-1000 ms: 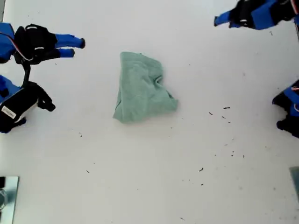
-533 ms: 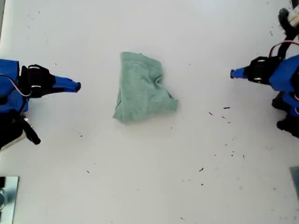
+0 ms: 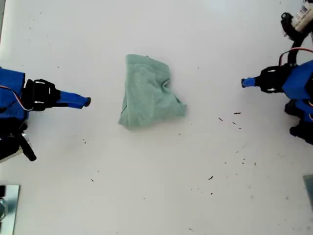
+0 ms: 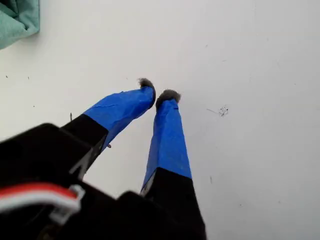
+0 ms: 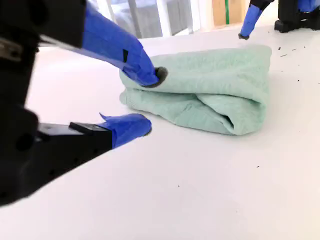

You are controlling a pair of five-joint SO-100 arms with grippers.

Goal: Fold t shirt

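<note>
The pale green t shirt (image 3: 149, 93) lies in a folded, slightly rumpled bundle on the white table, a little left of centre in the exterior view. My second gripper (image 3: 87, 102) points at it from the exterior view's left, a short gap away. In the second wrist view my second gripper (image 5: 150, 100) is open and empty, with the t shirt (image 5: 215, 95) just beyond it. My first gripper (image 3: 243, 82) points in from the exterior view's right, further from the cloth. In the first wrist view my first gripper (image 4: 157, 92) is shut on nothing, with only a corner of the t shirt (image 4: 17, 20) showing.
Small dark specks (image 3: 237, 113) dot the table on the exterior view's right and lower right. A metallic object (image 3: 7, 205) sits at that view's lower left edge. The blue arm bodies (image 3: 12, 103) stand at both sides. A white part with cables (image 3: 301, 19) is at the upper right.
Both arms swung down from the exterior view's upper corners and now point level at the t shirt from either side. The t shirt has not moved.
</note>
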